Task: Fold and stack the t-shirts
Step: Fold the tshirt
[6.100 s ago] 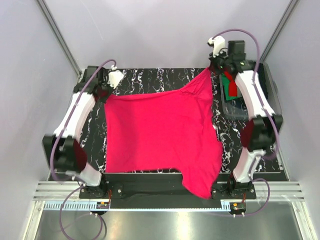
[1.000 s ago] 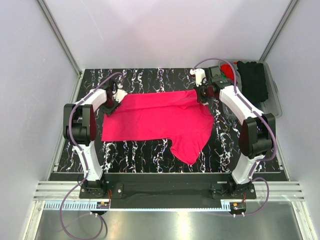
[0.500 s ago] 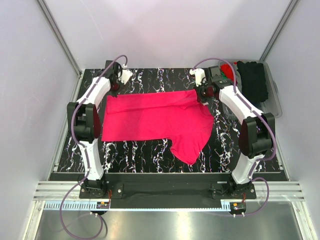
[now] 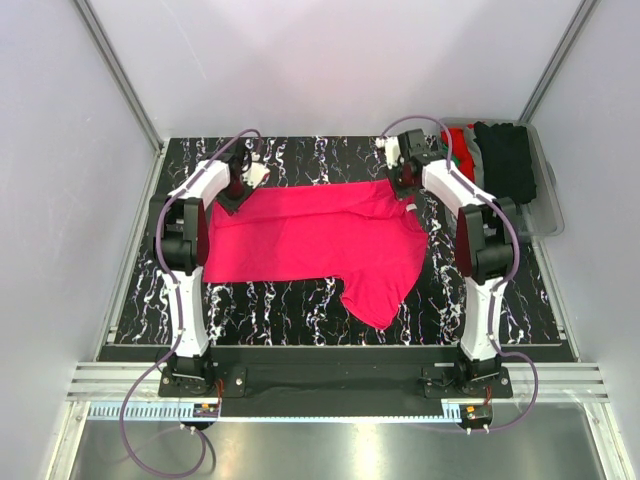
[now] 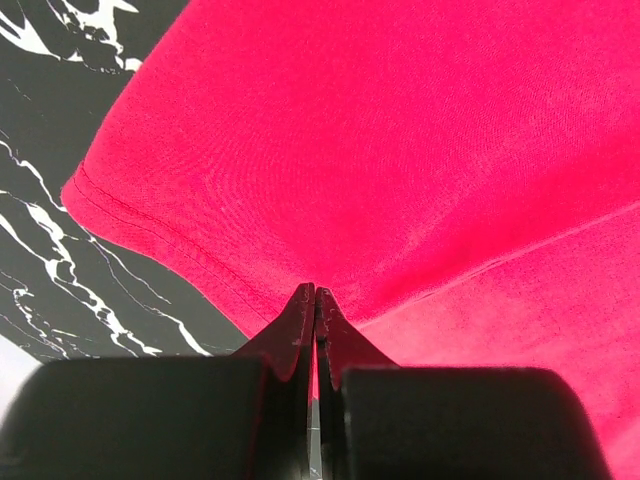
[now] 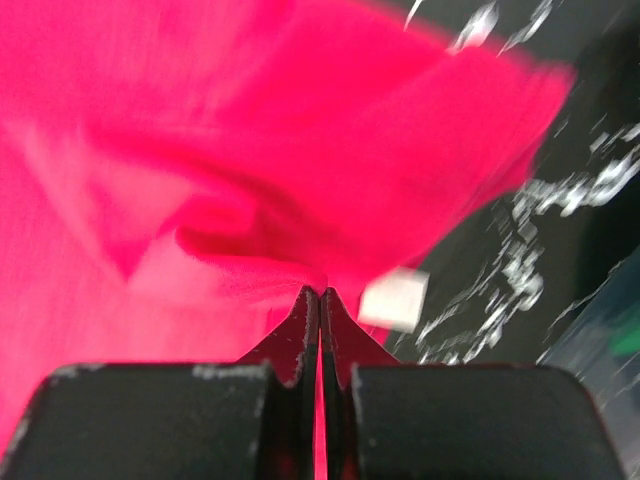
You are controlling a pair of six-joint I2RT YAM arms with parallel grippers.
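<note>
A bright pinkish-red t-shirt (image 4: 310, 240) lies spread across the middle of a black, white-veined desk (image 4: 260, 300), mostly flat, with one part reaching toward the near edge.

My left gripper (image 5: 315, 292) is at the shirt's far left corner. Its two dark fingers are pressed together, pinching the stitched hem, and the cloth draws up into a small peak at their tips.

My right gripper (image 6: 319, 292) is at the shirt's far right corner. Its fingers are also closed tight on a bunched fold of the cloth. A small white neck label (image 6: 393, 300) shows just to the right of the fingertips. This close view is blurred.

At the desk's far right corner sits a clear bin (image 4: 545, 215). It holds a black shirt (image 4: 505, 160), with a red shirt (image 4: 460, 137) to its left.
</note>
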